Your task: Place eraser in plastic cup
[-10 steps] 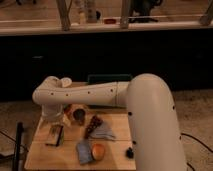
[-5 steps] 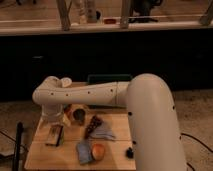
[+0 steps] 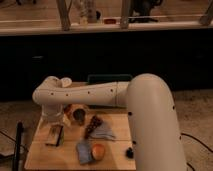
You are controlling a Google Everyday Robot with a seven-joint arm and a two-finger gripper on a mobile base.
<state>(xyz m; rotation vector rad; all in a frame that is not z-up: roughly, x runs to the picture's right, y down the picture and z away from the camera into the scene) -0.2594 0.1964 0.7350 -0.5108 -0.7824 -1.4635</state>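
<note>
- Change since the earlier frames: none that can be made out. The arm keeps its pose and the objects on the table lie where they lay.
- Camera view, gripper: hangs below the white elbow at the table's left end, just above the eraser. How far it is open, and whether it holds anything, cannot be told.
- Camera view, eraser: a flat dark block with a paler face, lying on the wooden table near its left edge.
- Camera view, plastic cup: upright, it seems, near the eraser to its right and further back.
- Camera view, other items: blue cloth with an orange fruit beside it.
- Step in hand, as a judgement: the pick. Descend squarely, close across the eraser's narrow width, lift clear, then carry it right and release directly over the cup mouth.
</note>
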